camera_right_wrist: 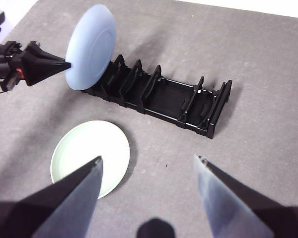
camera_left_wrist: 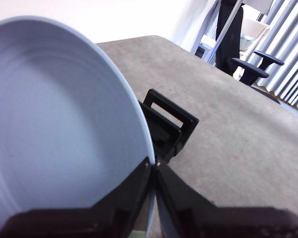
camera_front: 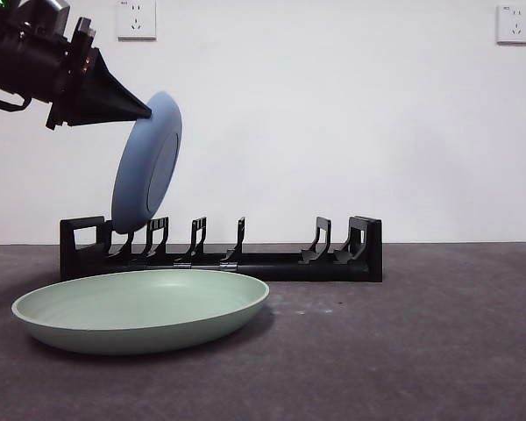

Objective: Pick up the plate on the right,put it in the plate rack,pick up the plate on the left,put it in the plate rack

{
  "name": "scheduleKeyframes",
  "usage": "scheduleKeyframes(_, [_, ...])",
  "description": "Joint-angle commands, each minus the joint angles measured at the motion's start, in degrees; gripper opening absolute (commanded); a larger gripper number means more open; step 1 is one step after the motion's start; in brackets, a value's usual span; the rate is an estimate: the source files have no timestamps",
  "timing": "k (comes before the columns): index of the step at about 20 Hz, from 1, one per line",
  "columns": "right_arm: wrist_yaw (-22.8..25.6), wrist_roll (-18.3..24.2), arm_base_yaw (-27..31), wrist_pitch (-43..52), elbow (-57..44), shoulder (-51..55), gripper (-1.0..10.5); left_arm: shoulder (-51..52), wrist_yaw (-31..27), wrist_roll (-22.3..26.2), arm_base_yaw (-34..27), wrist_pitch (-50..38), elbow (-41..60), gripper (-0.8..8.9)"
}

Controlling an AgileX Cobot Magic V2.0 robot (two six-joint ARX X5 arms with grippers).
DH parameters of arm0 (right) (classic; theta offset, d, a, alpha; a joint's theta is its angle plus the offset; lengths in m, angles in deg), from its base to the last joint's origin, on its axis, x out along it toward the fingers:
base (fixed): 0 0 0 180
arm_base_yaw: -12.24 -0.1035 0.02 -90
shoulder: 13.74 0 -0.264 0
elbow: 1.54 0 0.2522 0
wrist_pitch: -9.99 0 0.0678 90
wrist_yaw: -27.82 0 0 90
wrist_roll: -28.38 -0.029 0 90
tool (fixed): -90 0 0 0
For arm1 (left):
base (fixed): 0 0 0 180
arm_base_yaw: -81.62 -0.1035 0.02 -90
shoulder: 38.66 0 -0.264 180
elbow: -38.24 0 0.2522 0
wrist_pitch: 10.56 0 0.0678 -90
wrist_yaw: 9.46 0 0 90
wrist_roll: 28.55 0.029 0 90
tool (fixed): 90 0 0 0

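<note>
A pale blue plate [camera_front: 149, 167] is held on edge, tilted, at the left end of the black plate rack [camera_front: 272, 263]. Its lower rim is still up near the tops of the end block and the first divider. My left gripper [camera_front: 145, 112] is shut on the plate's upper rim, reaching in from the upper left. In the left wrist view the jaws [camera_left_wrist: 154, 163] pinch the blue plate's [camera_left_wrist: 54, 124] rim, with the rack [camera_left_wrist: 171, 119] just behind. A light green plate [camera_front: 140, 307] lies flat on the table in front of the rack's left half. My right gripper [camera_right_wrist: 149, 158] hangs open high above the table.
A white wall with two sockets [camera_front: 136, 19] stands close behind the rack. Several dividers [camera_right_wrist: 188, 101] to the right of the blue plate [camera_right_wrist: 92, 47] hold nothing. An office chair [camera_left_wrist: 253, 62] stands beyond the table's far edge.
</note>
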Motion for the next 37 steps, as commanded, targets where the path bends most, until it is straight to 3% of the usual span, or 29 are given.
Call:
scheduleKeyframes(1, [-0.11, 0.35, -0.09, -1.4, -0.52, -0.11, 3.1, -1.03, -0.37, 2.58, -0.13, -0.83, 0.0, -0.08])
scheduleKeyframes(13, [-0.13, 0.37, -0.09, -1.4, -0.55, -0.57, 3.1, -3.23, -7.37, 8.61, 0.68, 5.16, 0.0, 0.0])
scheduleKeyframes(18, [-0.11, 0.35, -0.09, -1.4, -0.55, -0.98, 3.1, -3.23, -7.5, 10.86, 1.05, 8.31, 0.0, 0.15])
scheduleKeyframes(21, [-0.11, 0.35, -0.09, -1.4, -0.55, -1.2, 3.1, -3.21, -7.23, 10.82, 1.33, 8.35, 0.0, 1.36])
scheduleKeyframes(25, [-0.09, 0.35, -0.09, -1.4, -0.55, -1.22, 3.1, -2.25, -7.21, 9.75, 1.38, 8.66, 0.0, 1.36])
scheduleKeyframes(27, [-0.09, 0.35, -0.09, -1.4, -0.55, -1.22, 3.1, -0.57, -7.21, 9.75, 1.38, 9.09, 0.0, 1.37])
scheduleKeyframes(31, [-0.13, 0.13, -0.09, -1.4, -0.55, -1.66, 3.1, 6.32, -7.21, 9.75, 1.38, 11.67, 0.0, 2.58])
scheduleKeyframes(34, [-0.24, 0.11, -0.09, -1.4, -0.55, -3.21, 3.1, 14.6, -7.23, 10.43, 1.38, 16.72, 0.0, 2.57])
scheduleKeyframes(37, [-4.02, 0.2, -0.39, -1.38, -0.55, -6.45, 3.1, 24.72, -7.23, 12.81, 1.4, 21.22, 0.0, 2.61])
